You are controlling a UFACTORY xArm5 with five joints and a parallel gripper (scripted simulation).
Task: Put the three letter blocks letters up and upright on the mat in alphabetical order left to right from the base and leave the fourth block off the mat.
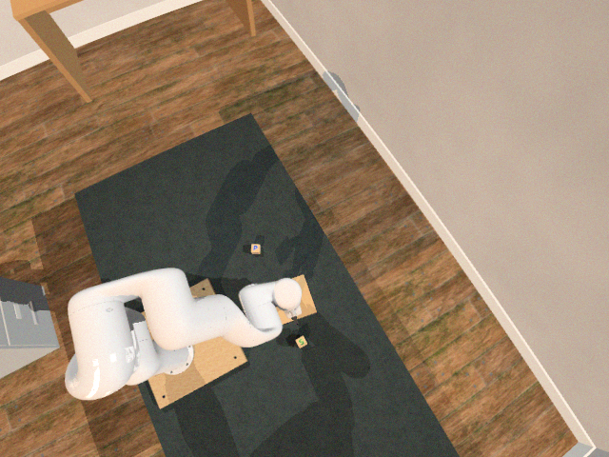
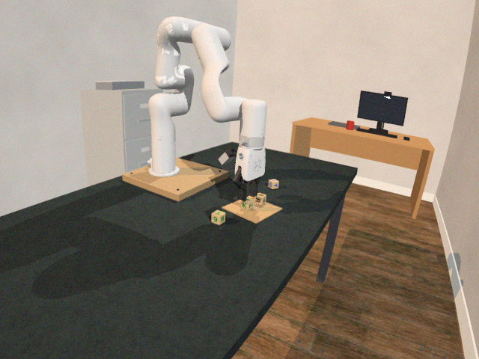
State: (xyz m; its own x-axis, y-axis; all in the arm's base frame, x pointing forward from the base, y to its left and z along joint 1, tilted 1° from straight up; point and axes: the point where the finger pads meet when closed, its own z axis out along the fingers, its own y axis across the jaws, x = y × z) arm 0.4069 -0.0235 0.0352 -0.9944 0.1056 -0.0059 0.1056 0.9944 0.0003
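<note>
A tan mat (image 2: 257,209) lies on the dark table; in the overhead view the mat (image 1: 303,295) is partly covered by my arm. A block with a green K on its side (image 2: 247,203) and a block with dark markings (image 2: 260,198) stand on the mat, close together. My gripper (image 2: 245,194) points straight down, open, low over the K block; I cannot tell if the fingers touch it. A block with a blue letter (image 2: 273,183) (image 1: 255,248) lies off the mat, beyond it. A block with a green S on top (image 1: 301,341) (image 2: 218,217) lies off the mat, on its near side.
The wooden base plate (image 2: 176,178) under my arm lies close to the mat. The table's long edge (image 2: 340,193) runs a short way to the right of the mat. A desk with a monitor (image 2: 381,108) and a filing cabinet (image 2: 127,127) stand away from the table.
</note>
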